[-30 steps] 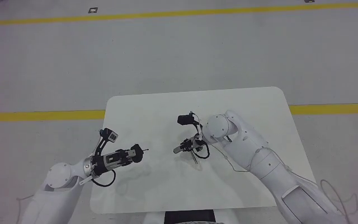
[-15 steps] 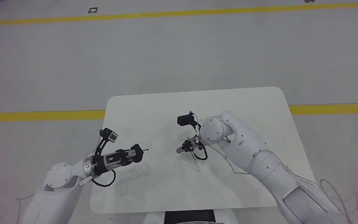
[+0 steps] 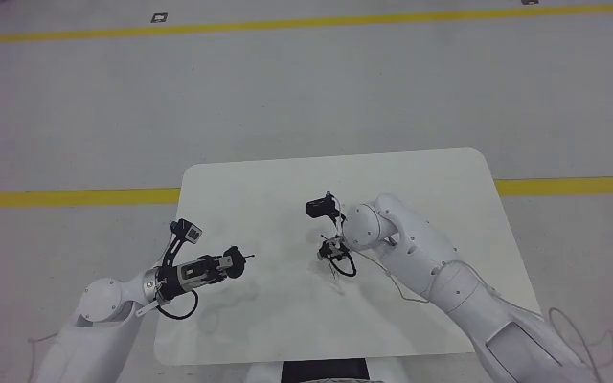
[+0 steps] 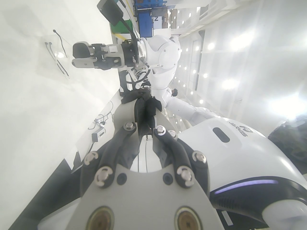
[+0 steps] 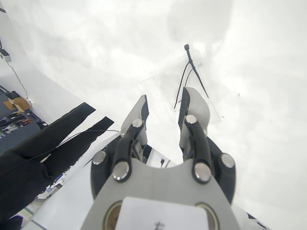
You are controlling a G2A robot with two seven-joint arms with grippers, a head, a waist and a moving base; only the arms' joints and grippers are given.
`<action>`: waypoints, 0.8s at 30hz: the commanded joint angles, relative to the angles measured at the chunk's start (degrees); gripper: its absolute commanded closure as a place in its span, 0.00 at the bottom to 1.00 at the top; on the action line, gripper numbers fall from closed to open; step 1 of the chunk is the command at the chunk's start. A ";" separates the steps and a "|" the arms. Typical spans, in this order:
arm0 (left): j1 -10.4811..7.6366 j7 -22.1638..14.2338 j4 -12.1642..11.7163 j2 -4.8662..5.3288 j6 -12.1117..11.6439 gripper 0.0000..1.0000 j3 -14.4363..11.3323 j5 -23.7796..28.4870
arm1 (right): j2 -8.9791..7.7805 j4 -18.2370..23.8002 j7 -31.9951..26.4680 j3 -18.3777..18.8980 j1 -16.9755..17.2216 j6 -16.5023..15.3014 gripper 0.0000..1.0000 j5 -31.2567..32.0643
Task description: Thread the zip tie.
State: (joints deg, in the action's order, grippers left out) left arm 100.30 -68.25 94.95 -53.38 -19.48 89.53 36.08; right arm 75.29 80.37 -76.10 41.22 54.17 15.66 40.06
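**A:** What's nearest the front edge?

**B:** The left pincer (image 4: 146, 101), high over the left side of the tabletop (image 3: 421, 182). Its fingers are pressed together, and a thin dark strand (image 3: 250, 256) pokes out of the tip. I cannot tell whether that is a tie.

**A:** And further in?

**B:** Several zip ties (image 5: 189, 59), black and pale, lie loose on a clear sheet (image 5: 156, 84) near the tabletop's middle. The right pincer (image 5: 165, 94) hangs just above them with its fingers apart. One finger is right over the black tails.

**A:** Beyond that?

**B:** Grey floor (image 3: 287, 86) crossed by a yellow line (image 3: 287, 21).
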 commanded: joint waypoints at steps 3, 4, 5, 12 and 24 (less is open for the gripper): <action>0.00 0.00 0.00 0.00 0.00 1.00 0.00 0.00 | 0.19 -0.37 0.40 -0.88 0.19 0.43 0.71 1.01; 0.00 0.00 0.00 0.00 0.00 1.00 0.00 0.00 | 0.24 -0.49 0.57 -1.01 0.23 0.48 0.71 1.11; 0.00 0.00 0.00 0.00 0.00 1.00 0.00 0.00 | 0.30 -0.70 0.79 -1.24 0.33 0.52 0.71 1.33; 0.00 0.00 0.00 0.00 0.00 1.00 0.00 0.00 | 0.58 -1.52 1.41 -2.23 0.70 0.73 0.85 2.43; 0.00 0.00 0.00 0.00 0.00 1.00 0.00 0.00 | 1.14 -2.17 2.42 -4.18 0.98 1.37 0.85 6.05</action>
State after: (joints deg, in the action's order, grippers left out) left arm 100.30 -68.25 94.95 -53.38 -19.48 89.53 36.08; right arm 76.38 78.29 -73.76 37.23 55.12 16.93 45.82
